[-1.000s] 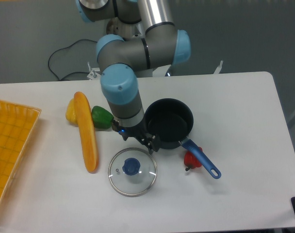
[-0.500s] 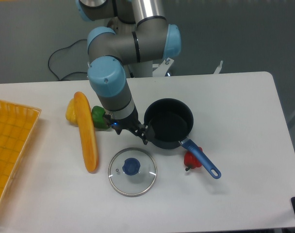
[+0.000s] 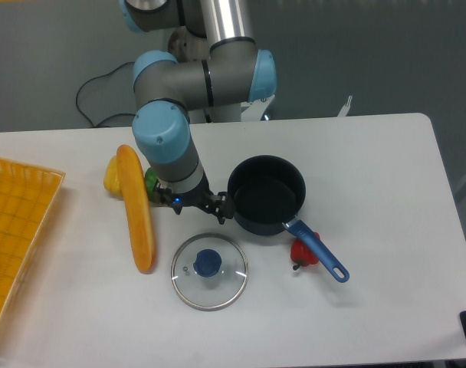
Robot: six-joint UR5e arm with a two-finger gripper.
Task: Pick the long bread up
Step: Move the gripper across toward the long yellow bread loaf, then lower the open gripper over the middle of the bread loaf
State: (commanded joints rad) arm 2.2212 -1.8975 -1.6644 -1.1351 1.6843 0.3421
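Seen from the fixed camera, the white table (image 3: 386,253) is carrying everything. The long bread (image 3: 136,208) is lying flat in the left half of the table, running from near the back edge toward the front edge, with its far end a little further left than its near end. Nothing is gripping it. A small yellow pepper (image 3: 111,175) is sitting against the bread's far end on the left side, and a green pepper (image 3: 151,182) is showing just on the bread's right side, mostly hidden by the arm.

The gripper (image 3: 218,211) is hanging well above the table between the bread and the dark pot (image 3: 267,193), close to the pot's left rim and apart from the bread. Its fingers are dark and small against the pot, but they are spread wide open. The wrist above it is covering part of the green pepper.

The pot is sitting near the table's middle with its blue handle (image 3: 317,250) pointing toward the front right corner. A red pepper (image 3: 301,253) is lying under that handle. A glass lid (image 3: 209,271) with a blue knob is lying flat in front of the pot, toward the front edge. An orange tray (image 3: 11,230) is sitting at the left edge.
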